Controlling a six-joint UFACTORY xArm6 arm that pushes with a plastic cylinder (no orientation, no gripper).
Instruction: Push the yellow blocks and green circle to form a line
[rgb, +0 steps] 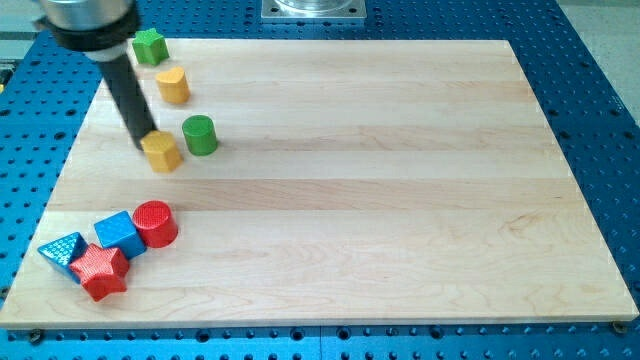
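Observation:
My tip (146, 143) is at the upper left of a yellow block (162, 151), touching or almost touching it. A green circle (200, 135) stands just to the right of that yellow block and a little higher in the view. A second yellow block (173, 86), rounded, lies above them. The three sit in the board's upper left part. The rod (128, 92) slants up to the view's left, to the arm's end (88, 22) at the top left corner.
A green star-like block (150, 46) lies near the board's top left corner. At the lower left are a red circle (154, 224), a blue cube (118, 234), a red star (99, 271) and a blue triangle (63, 251). The wooden board (380, 200) lies on a blue perforated table.

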